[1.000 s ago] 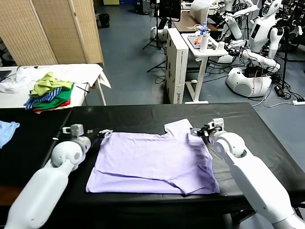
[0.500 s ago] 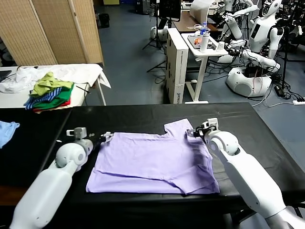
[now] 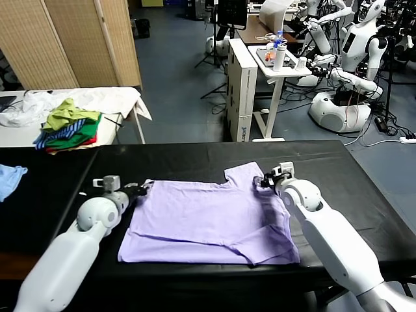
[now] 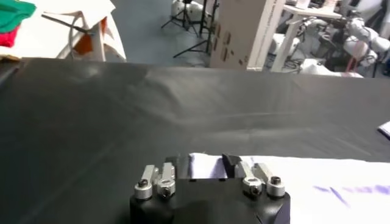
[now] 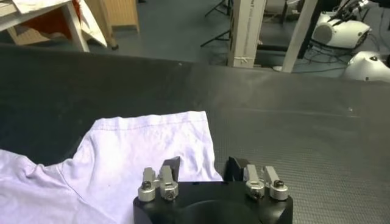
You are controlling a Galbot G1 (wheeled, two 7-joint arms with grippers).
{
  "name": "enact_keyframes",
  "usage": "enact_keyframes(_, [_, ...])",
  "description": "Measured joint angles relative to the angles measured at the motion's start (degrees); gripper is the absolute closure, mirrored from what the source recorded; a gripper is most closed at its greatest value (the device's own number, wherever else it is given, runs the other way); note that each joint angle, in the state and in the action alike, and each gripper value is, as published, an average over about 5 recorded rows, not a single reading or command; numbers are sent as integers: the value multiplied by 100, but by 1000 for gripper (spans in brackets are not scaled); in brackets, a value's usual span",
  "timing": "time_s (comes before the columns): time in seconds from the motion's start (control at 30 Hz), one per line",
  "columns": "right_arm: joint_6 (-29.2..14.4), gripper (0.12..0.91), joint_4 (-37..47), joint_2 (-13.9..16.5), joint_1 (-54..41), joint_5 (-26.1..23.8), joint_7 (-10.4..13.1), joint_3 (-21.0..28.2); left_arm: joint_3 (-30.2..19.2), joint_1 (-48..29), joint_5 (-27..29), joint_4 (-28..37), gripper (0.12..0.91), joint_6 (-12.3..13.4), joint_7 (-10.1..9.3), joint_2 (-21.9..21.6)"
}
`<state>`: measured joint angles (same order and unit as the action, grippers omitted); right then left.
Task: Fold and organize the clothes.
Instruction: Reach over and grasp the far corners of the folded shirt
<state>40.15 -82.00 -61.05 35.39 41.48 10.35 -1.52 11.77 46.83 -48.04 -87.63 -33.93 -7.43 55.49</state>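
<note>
The pale lavender T-shirt (image 3: 208,221) lies spread flat on the black table (image 3: 195,153). One sleeve points toward the far side. My left gripper (image 3: 144,188) is at the shirt's far left corner. In the left wrist view it (image 4: 202,164) is open, with the shirt's edge (image 4: 207,165) between its fingers. My right gripper (image 3: 261,181) is at the far right sleeve. In the right wrist view it (image 5: 203,169) is open, low over the sleeve (image 5: 152,143). Faint purple marks (image 4: 332,192) show through the fabric.
A heap of green, striped and red garments (image 3: 65,127) lies on a white table at the back left. A small light blue cloth (image 3: 10,179) lies at the left edge. A white stand (image 3: 276,71) and other robots (image 3: 354,58) are beyond the table.
My left gripper has moved down at the shirt's far left corner. My right gripper has moved left onto the far right sleeve. The shirt has not moved.
</note>
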Motion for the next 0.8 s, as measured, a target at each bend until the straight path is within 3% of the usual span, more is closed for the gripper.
enact_keyframes(0.23, [-167, 874, -46, 18, 31, -31, -49, -80, -4, -7, 28, 23, 815, 47, 11, 17])
enact_keyframes(0.53, [-765, 886, -456, 213, 322, 85, -248, -335, 147, 112, 6, -53, 880, 104, 18, 2])
enact_keyframes(0.8, [-710, 886, -1079, 487, 791, 248, -220, -659, 509, 498, -117, -618, 882, 89, -11, -205])
